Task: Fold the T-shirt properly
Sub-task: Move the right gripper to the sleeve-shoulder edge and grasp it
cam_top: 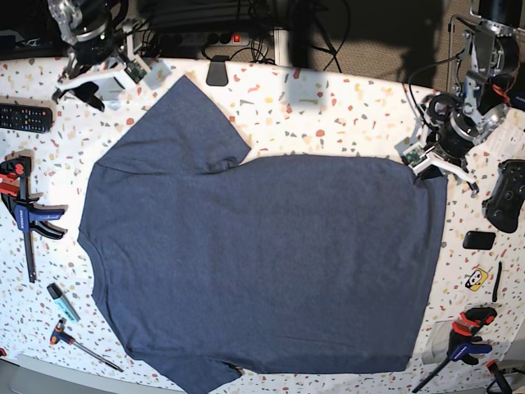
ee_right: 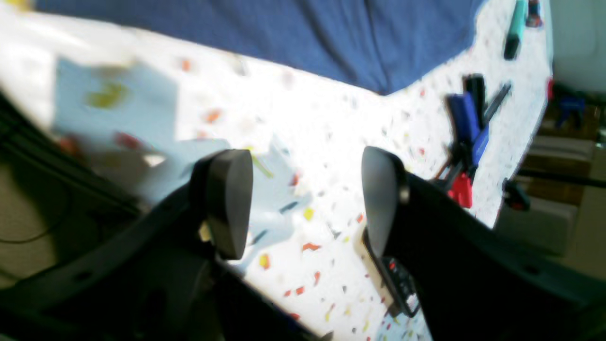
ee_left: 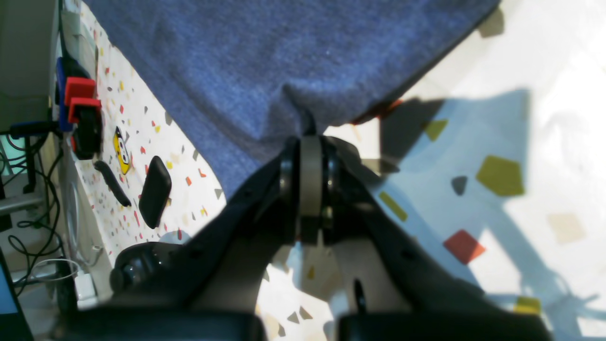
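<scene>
Near edge of the speckled terrazzo-pattern table (cam_top: 328, 107): a screwdriver (cam_top: 82, 345) and a teal marker (cam_top: 62, 301) at one corner, a red-and-blue clamp (cam_top: 463, 338) at the other.

Centre: the T-shirt (cam_top: 262, 263), dark heathered navy, spread flat, plain side up, one short sleeve pointing to the far side.

Sides: a second clamp (cam_top: 29, 215) and a remote control (cam_top: 25, 117) beside the sleeve end; a game controller (cam_top: 506, 195), small black block (cam_top: 478, 240) and yellow sticker (cam_top: 477, 279) beside the hem end.

Far side: left claw (ee_left: 310, 130), pinched shut on the T-shirt at its hem corner. Right claw (ee_right: 305, 203), jaws wide apart, holding nothing, near the sleeve.
</scene>
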